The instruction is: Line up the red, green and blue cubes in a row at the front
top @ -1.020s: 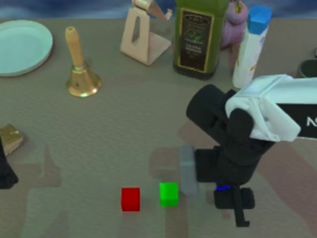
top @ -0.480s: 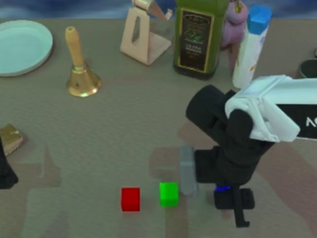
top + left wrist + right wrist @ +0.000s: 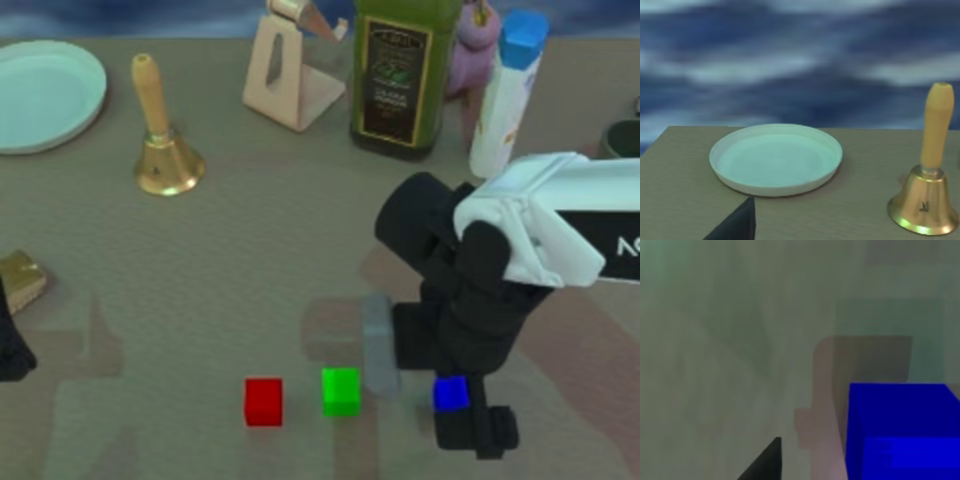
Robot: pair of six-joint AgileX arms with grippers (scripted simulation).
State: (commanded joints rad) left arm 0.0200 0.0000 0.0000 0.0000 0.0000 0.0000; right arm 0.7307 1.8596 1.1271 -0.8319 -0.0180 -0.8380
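- Small bright red cube [image 3: 263, 401], bright green cube [image 3: 341, 390] and deep blue cube [image 3: 450, 393]: in a row at tabletop [image 3: 250, 260] front.
- Right gripper [image 3: 470, 420]: at blue cube; finger state indeterminate.
- Pale round plate [image 3: 45, 95]: holds nothing.
- Left gripper [image 3: 10, 350]: parked at left edge.

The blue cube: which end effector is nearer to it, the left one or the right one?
Right. The right end effector stands directly at the blue cube, by the table's front edge. The left arm is parked at the table's far left edge, past the red cube.
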